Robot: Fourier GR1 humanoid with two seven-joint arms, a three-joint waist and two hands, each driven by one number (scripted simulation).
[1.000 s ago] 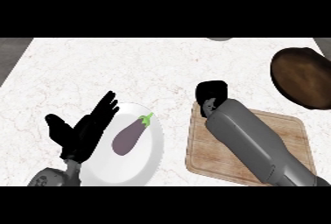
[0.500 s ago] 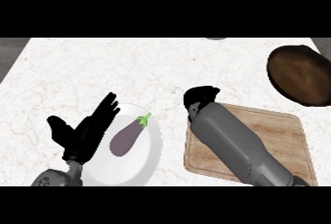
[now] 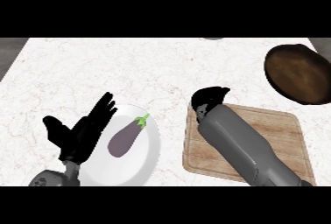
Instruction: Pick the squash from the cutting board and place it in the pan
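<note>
My right hand (image 3: 210,97) hangs over the far left corner of the wooden cutting board (image 3: 278,131), its fingers curled downward. No squash shows anywhere on the board, and the curled fingers hide whatever is under them. The dark brown pan (image 3: 298,72) lies at the far right, well apart from the hand. My left hand (image 3: 81,131) rests open at the lower left, fingers spread.
Left of the board is a white plate (image 3: 142,164) carrying a purple eggplant (image 3: 126,138), and the left hand overlaps the plate's left rim. Bare marble counter (image 3: 129,70) stretches across the back and between board and pan.
The right hand swung slightly left, then back right, staying at the board's far left corner with its fingers curled. The left hand has not moved.
</note>
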